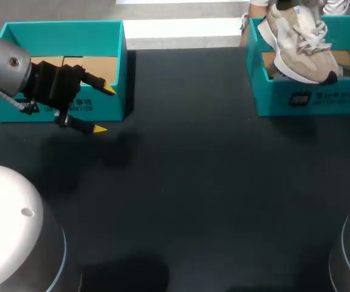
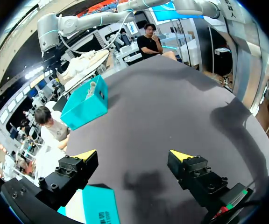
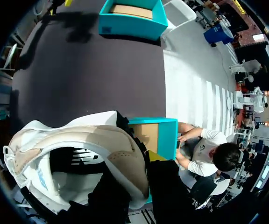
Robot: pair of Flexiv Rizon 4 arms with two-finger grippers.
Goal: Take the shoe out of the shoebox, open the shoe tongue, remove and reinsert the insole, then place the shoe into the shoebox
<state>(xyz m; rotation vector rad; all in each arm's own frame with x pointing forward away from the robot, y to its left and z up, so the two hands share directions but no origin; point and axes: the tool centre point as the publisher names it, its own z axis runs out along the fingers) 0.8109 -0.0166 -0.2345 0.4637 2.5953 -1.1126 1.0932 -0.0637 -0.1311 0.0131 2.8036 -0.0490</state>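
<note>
A beige and white sneaker (image 1: 299, 45) hangs tilted above the right teal shoebox (image 1: 308, 100) at the table's far right. In the right wrist view my right gripper (image 3: 139, 172) is shut on the sneaker (image 3: 78, 140) at its collar, with the shoe's opening towards the camera and the shoebox (image 3: 165, 123) under it. Most of the fingers are hidden by the shoe. My left gripper (image 1: 102, 109) stands open and empty in front of the left teal box (image 1: 62, 25). From the left wrist, the gripper (image 2: 133, 156) looks across the table at the shoebox (image 2: 85, 105) and the lifted sneaker (image 2: 85, 63).
The left teal box (image 3: 130, 28) has a brown cardboard floor and nothing in it. A wide stretch of dark tabletop (image 1: 187, 182) lies between the two boxes. A person's hand (image 1: 246, 24) is next to the right shoebox's far corner.
</note>
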